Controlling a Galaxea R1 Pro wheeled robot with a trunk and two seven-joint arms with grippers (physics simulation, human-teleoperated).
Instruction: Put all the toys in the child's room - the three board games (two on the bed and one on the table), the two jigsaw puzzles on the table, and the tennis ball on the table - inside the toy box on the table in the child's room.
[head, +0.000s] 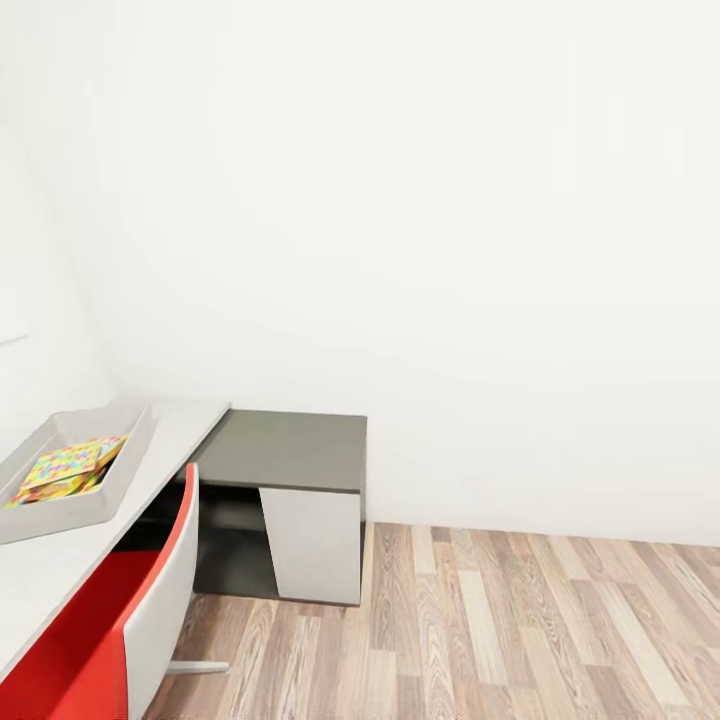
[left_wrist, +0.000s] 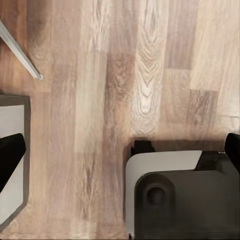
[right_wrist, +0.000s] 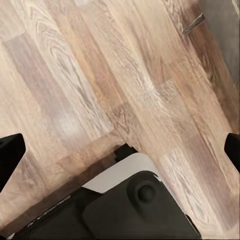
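Both claws, left and right, hang spread and empty over the floor; turning toward the bed without clipping the red chair beside the surface looks wise, puzzles already in the box.

The bin at 8 o'clock is light grey; the puzzle in it is a yellow, pink, blue and green mosaic. The table top is pale grey, its lower wing dark grey. The chair is red with a white-grey shell. The floor is wood-grain planks, the wall white.
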